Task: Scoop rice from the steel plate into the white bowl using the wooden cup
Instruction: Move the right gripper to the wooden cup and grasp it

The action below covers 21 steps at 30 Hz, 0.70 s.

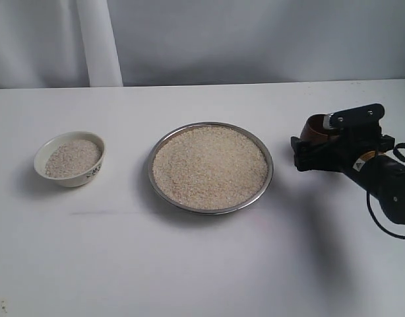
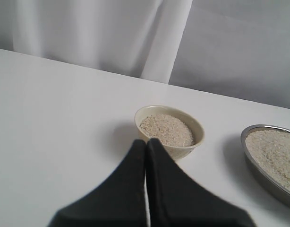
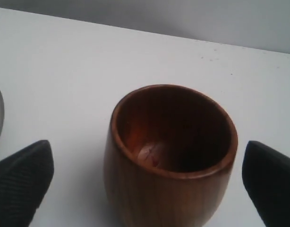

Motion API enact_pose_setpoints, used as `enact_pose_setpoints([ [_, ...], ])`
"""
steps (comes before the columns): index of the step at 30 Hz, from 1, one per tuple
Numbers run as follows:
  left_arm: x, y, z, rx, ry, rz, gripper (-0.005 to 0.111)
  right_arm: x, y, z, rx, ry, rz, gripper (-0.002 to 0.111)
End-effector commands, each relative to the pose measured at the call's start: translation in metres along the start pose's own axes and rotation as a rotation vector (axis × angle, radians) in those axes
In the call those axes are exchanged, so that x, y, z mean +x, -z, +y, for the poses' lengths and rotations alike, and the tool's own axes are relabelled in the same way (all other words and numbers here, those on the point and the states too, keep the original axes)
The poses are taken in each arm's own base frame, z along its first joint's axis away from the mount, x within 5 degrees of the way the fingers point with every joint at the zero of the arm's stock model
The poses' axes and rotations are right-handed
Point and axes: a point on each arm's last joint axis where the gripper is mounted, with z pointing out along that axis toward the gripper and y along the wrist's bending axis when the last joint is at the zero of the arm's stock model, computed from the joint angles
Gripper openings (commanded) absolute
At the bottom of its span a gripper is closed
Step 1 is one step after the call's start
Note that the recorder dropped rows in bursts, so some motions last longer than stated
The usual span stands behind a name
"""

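In the exterior view, the steel plate [image 1: 150, 173] sits mid-surface, a wide, shallow, shiny disc with a raised rim, and the rice [image 1: 210, 166] fills it as a loose, pale, grainy bed. The white bowl [image 1: 92, 170] stands well apart from the plate to its left, small, round and glazed, already holding some grains. The wooden cup [image 1: 314, 127] stands upright near the plate's other side, and my right end effector [image 1: 314, 140] is around it. The surface [image 1: 202, 277] is plain matte white.

In the left wrist view, my left end effector [image 2: 146, 143] has its dark fingers pressed together on nothing. It points at the bowl, with the plate's rim just beyond.

In the right wrist view, the cup is rounded, handleless, reddish-brown polished wood with a dark hollow. My fingers [image 3: 22, 182] stand wide on either side of it, apart from its wall.

I judge the step to be taking hold of the cup. Next I need to close evenly on its curved, slick sides, firmly enough that it cannot slip or tilt, then carry it to the plate.
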Motion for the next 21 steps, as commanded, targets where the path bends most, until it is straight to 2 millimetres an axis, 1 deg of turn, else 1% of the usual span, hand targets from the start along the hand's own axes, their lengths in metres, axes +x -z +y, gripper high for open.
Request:
enact_pose_setpoints([
  [1,-0.001,0.000,-0.001,0.010,0.006,-0.008,0.000,0.003,-0.015,0.000,-0.002,0.012,-0.002,0.105],
  [9,-0.001,0.000,-0.001,0.010,0.006,-0.008,0.000,0.005,-0.036,-0.002,0.006,0.007,-0.017,0.105],
  [12,-0.001,0.000,-0.001,0.010,0.006,-0.008,0.000,0.012,-0.045,-0.001,0.005,0.007,-0.009,0.105],
  [15,-0.001,0.000,-0.001,0.010,0.006,-0.008,0.000,0.016,-0.049,-0.001,0.005,0.009,-0.005,0.105],
  [21,-0.001,0.000,-0.001,0.010,0.006,-0.008,0.000,0.013,-0.049,-0.002,0.016,0.009,-0.048,0.105],
])
